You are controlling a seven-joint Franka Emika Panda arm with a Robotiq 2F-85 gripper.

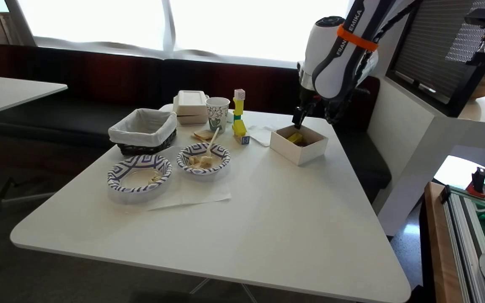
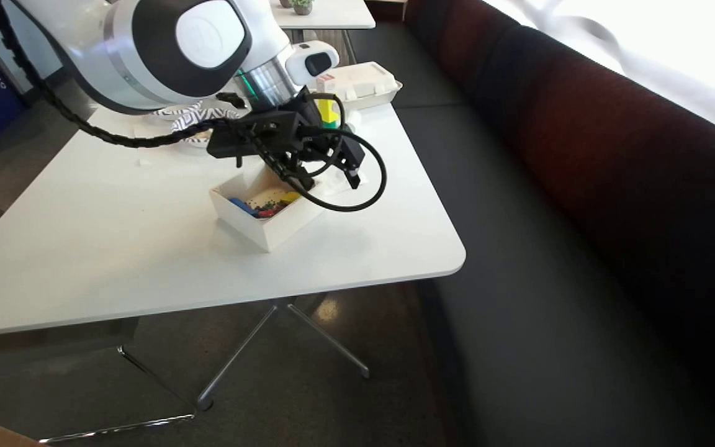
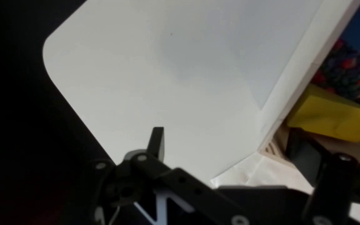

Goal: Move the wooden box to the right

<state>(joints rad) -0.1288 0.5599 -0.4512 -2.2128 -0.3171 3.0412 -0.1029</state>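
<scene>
The wooden box (image 1: 284, 147) is a low, pale, open-top box on the white table, with yellow, blue and red items inside. It also shows in an exterior view (image 2: 289, 226) and, in part, at the right of the wrist view (image 3: 292, 82). My gripper (image 3: 227, 137) is open, its fingers wide apart. In the wrist view the right finger reaches inside the box's corner, and the left finger stands outside over the table. The box wall lies between them, not clamped. The gripper is at the box's window-side edge in both exterior views (image 1: 314, 120) (image 2: 331, 180).
A lined basket (image 1: 143, 128), two patterned bowls (image 1: 139, 173) (image 1: 203, 159), a paper cup (image 1: 217, 114), a takeout container (image 1: 190, 107) and stacked toy blocks (image 1: 239, 118) share the table (image 1: 267, 235). A napkin (image 3: 239, 170) lies beside the box corner. A bench (image 2: 519, 248) borders the table.
</scene>
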